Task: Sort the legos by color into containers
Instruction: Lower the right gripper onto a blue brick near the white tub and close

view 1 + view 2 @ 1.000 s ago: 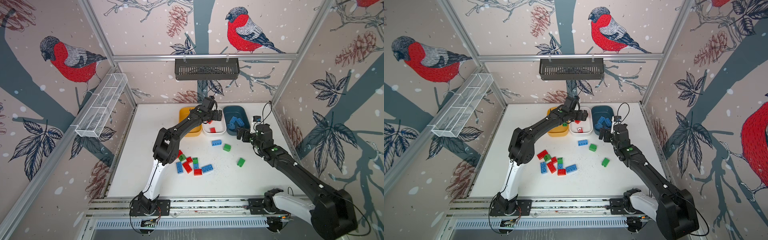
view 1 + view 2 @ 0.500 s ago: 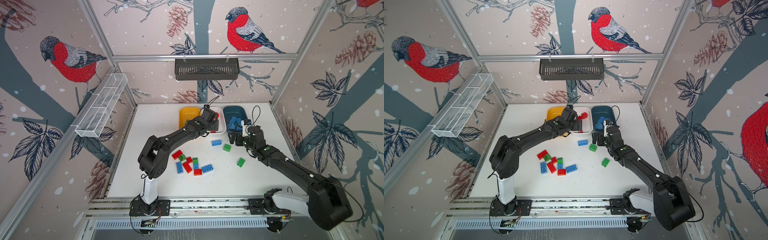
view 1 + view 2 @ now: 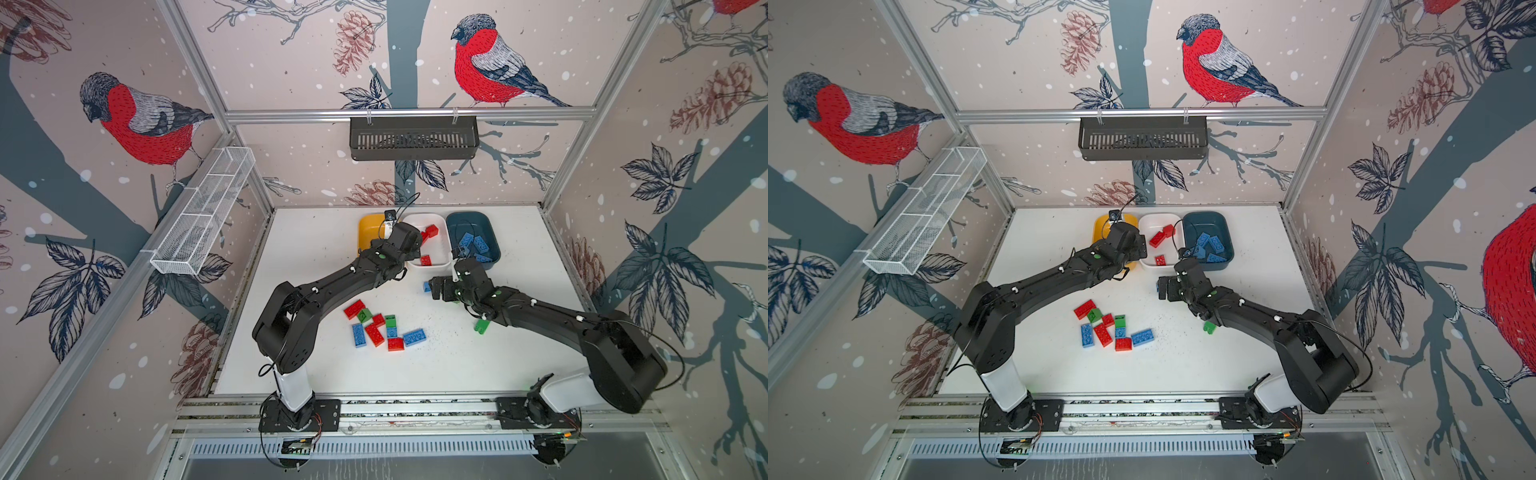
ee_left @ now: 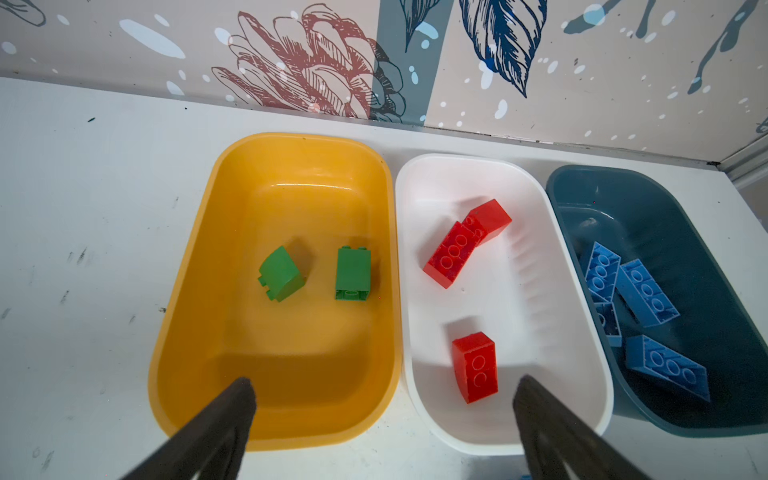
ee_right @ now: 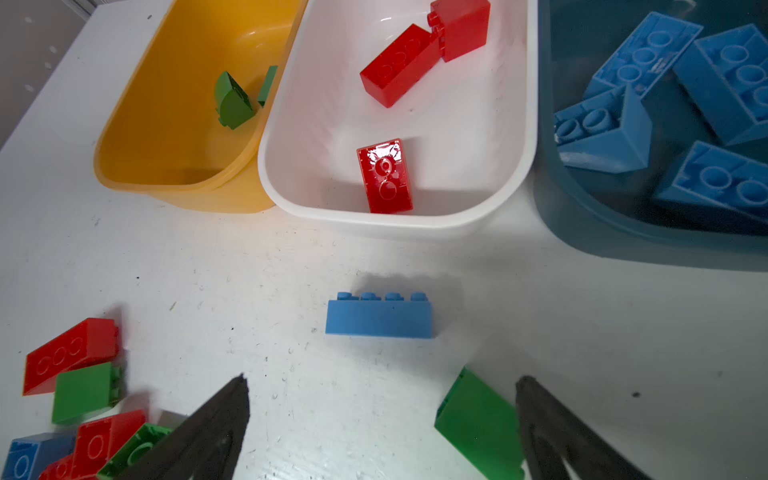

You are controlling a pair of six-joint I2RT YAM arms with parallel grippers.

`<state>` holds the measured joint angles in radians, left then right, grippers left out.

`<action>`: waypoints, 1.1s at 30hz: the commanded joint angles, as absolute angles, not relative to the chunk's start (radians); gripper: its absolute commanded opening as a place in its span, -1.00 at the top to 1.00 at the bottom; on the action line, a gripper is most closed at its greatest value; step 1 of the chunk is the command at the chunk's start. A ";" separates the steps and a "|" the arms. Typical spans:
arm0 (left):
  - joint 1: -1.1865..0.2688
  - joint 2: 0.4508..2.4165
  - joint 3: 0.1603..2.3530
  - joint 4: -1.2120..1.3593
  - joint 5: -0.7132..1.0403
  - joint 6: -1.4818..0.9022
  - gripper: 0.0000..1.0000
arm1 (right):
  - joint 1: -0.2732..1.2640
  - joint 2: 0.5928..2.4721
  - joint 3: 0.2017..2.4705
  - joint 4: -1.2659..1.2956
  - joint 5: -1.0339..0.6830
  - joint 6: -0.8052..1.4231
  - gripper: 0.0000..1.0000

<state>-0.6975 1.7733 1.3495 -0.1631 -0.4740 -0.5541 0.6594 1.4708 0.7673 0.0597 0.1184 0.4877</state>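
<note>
Left wrist view has the left hand spread wide with nothing between its fingers, hanging over the near ends of the yellow tub and the white tub. Two green bricks lie in the yellow tub, three red bricks in the white tub, and a heap of blue bricks in the dark blue tub. The three tubs stand side by side at the far edge of the table, with yellow on the left, white in the middle and dark blue on the right.

In the right wrist view the right hand is just as wide open and empty, low over the table on the near side of the white tub. A loose blue brick lies on its side ahead of its fingers, untouched, and a green brick lies just beside one fingertip.

In both top views a cluster of mixed bricks lies mid-table between the arms. Another green brick sits alone by the right arm.
</note>
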 commanded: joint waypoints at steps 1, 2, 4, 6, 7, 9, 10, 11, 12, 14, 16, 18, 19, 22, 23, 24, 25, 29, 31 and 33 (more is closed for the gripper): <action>-0.687 1.768 1.345 -0.145 -0.493 -0.577 -0.93 | 0.667 1.507 0.796 0.046 0.175 0.478 -1.00; -0.686 1.767 1.343 -0.148 -0.492 -0.579 -0.94 | 0.669 1.525 0.808 0.045 0.149 0.466 -0.99; -0.680 1.764 1.337 -0.150 -0.492 -0.583 -0.94 | 0.679 1.565 0.838 0.027 0.142 0.465 -0.97; -0.677 1.759 1.328 -0.148 -0.493 -0.587 -0.94 | 0.689 1.608 0.871 0.008 0.169 0.485 -0.95; -0.675 1.757 1.324 -0.144 -0.490 -0.588 -0.94 | 0.691 1.631 0.885 0.001 0.172 0.497 -0.93; -0.672 1.753 1.320 -0.143 -0.489 -0.595 -0.94 | 0.696 1.675 0.914 -0.007 0.170 0.514 -0.91; -0.671 1.752 1.318 -0.143 -0.488 -0.595 -0.94 | 0.698 1.698 0.928 -0.013 0.170 0.522 -0.89; -0.670 1.753 1.318 -0.144 -0.489 -0.596 -0.94 | 0.701 1.719 0.940 -0.019 0.170 0.527 -0.88; -0.668 1.751 1.317 -0.145 -0.489 -0.596 -0.94 | 0.704 1.735 0.950 -0.025 0.176 0.535 -0.85; -0.667 1.752 1.315 -0.150 -0.491 -0.595 -0.94 | 0.708 1.767 0.970 -0.044 0.200 0.550 -0.80; -0.666 1.751 1.314 -0.153 -0.492 -0.593 -0.94 | 0.711 1.789 0.981 -0.056 0.219 0.555 -0.78; -0.663 1.750 1.312 -0.155 -0.493 -0.593 -0.94 | 0.713 1.802 0.990 -0.058 0.230 0.552 -0.74; -0.663 1.750 1.310 -0.155 -0.491 -0.595 -0.94 | 0.713 1.811 0.995 -0.060 0.232 0.551 -0.72; -0.661 1.749 1.310 -0.155 -0.490 -0.597 -0.94 | 0.716 1.831 1.009 -0.060 0.239 0.550 -0.64; -0.660 1.751 1.309 -0.156 -0.488 -0.597 -0.94 | 0.716 1.839 1.014 -0.062 0.242 0.549 -0.61; -0.660 1.751 1.310 -0.155 -0.488 -0.598 -0.93 | 0.719 1.843 1.018 -0.064 0.242 0.546 -0.59; -0.661 1.751 1.310 -0.155 -0.486 -0.596 -0.94 | 0.721 1.848 1.022 -0.067 0.245 0.545 -0.56; -0.661 1.750 1.313 -0.156 -0.485 -0.593 -0.93 | 0.726 1.839 1.013 -0.062 0.266 0.536 -0.41; -0.660 1.748 1.311 -0.156 -0.487 -0.591 -0.94 | 0.727 1.822 0.999 -0.051 0.271 0.531 -0.36; -0.661 1.747 1.309 -0.157 -0.489 -0.591 -0.93 | 0.726 1.800 0.979 -0.039 0.273 0.521 -0.32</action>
